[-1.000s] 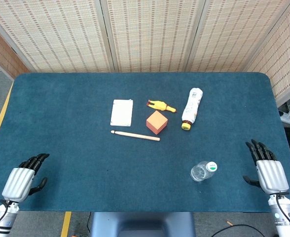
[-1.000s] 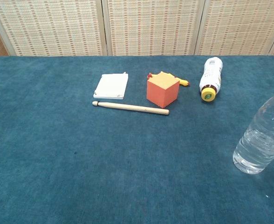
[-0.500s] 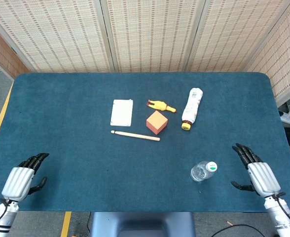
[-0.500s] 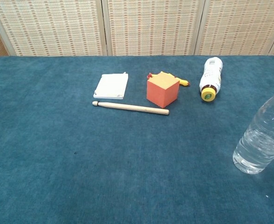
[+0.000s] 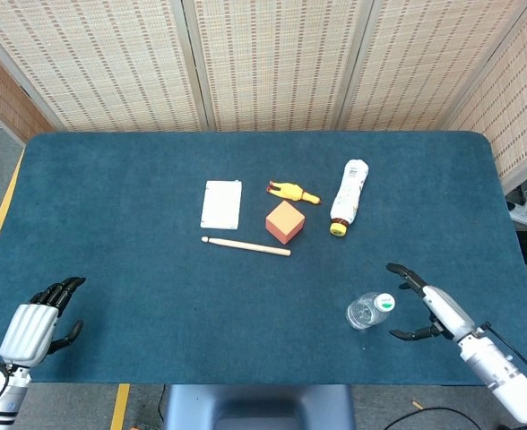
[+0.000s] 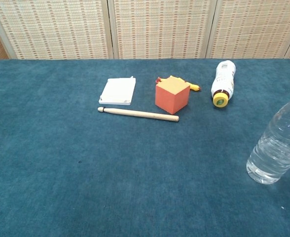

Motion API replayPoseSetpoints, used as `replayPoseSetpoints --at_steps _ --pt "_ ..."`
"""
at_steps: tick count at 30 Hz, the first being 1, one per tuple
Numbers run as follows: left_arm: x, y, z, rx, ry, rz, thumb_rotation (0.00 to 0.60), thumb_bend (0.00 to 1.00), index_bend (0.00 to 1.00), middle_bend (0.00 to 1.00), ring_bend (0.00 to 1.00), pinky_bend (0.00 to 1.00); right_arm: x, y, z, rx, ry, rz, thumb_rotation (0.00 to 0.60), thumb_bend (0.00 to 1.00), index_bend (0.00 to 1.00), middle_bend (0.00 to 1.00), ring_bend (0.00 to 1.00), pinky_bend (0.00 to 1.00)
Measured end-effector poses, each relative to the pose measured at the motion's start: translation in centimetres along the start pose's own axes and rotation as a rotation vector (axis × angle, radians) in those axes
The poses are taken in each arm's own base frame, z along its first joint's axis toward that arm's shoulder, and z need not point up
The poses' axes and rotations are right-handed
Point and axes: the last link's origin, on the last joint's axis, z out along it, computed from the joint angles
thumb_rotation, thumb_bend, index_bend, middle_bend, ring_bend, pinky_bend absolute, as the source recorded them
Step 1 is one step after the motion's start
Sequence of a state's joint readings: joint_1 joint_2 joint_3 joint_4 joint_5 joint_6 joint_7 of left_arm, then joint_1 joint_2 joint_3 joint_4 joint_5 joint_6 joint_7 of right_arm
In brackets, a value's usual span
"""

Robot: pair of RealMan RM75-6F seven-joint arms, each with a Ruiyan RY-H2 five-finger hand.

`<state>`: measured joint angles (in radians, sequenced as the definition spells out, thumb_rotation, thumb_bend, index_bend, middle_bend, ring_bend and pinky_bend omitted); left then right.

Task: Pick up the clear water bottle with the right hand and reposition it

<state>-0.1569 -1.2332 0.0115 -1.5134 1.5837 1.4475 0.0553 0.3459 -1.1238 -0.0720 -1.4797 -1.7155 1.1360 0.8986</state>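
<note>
table [image 5: 111, 197] unchanged, clutter at centre not moved. right robot hand [image 5: 422, 305] swung in from table's right edge, now just beside clear water bottle [image 5: 368, 310], fingers spread wide either side of gap facing bottle, not touching, holding nothing. reads as reach under way, grasp not yet made. bottle upright near right front of table, same spot as before. left robot hand [image 5: 32, 324] parked at left front, fingers loosely apart, empty. dark fingertip newly visible at chest view's right edge.
</note>
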Motion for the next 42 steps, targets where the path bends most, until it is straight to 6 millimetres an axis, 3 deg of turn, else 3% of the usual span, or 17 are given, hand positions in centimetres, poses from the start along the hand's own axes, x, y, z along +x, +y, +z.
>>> replayPoseSetpoints --at_steps 5,13,15,18,19,23,31,42 --pt "0.1 0.0 0.0 -0.003 0.003 -0.002 0.600 0.35 0.13 0.15 0.20 0.38 -1.1 -0.1 3.0 0.061 -0.046 0.038 0.600 0.07 0.00 0.08 0.00 0.21" --pt "0.2 -0.1 0.0 -0.003 0.008 -0.010 0.600 0.35 0.13 0.15 0.20 0.38 -2.2 -0.8 4.7 0.097 -0.152 0.128 0.600 0.07 0.04 0.12 0.01 0.21" --pt "0.2 -0.2 0.0 -0.001 0.008 -0.014 0.600 0.35 0.13 0.15 0.20 0.38 -2.4 -0.8 5.1 0.103 -0.157 0.124 0.600 0.09 0.17 0.25 0.12 0.27" --pt "0.3 -0.2 0.0 -0.001 0.010 -0.016 0.600 0.35 0.13 0.15 0.20 0.39 -2.6 -0.7 5.4 0.111 -0.121 0.119 0.600 0.23 0.57 0.55 0.41 0.51" --pt "0.3 -0.2 0.0 0.000 0.010 -0.016 0.600 0.36 0.13 0.15 0.20 0.38 -2.6 -0.7 5.5 0.112 -0.104 0.117 0.600 0.27 0.65 0.61 0.47 0.56" --pt "0.3 -0.2 0.0 -0.002 0.009 -0.020 0.600 0.36 0.14 0.15 0.20 0.38 -2.2 -0.7 5.7 0.119 -0.020 0.102 0.600 0.37 0.81 0.73 0.59 0.66" --pt "0.2 -0.2 0.0 -0.004 0.005 -0.018 0.600 0.36 0.13 0.15 0.20 0.39 -0.3 -1.6 6.1 0.185 0.181 -0.100 0.600 0.38 0.83 0.75 0.61 0.68" --pt "0.1 0.0 0.0 -0.008 0.001 -0.013 0.600 0.35 0.13 0.15 0.20 0.39 3.7 -1.5 6.8 0.150 0.653 -0.888 0.600 0.38 0.83 0.75 0.61 0.68"
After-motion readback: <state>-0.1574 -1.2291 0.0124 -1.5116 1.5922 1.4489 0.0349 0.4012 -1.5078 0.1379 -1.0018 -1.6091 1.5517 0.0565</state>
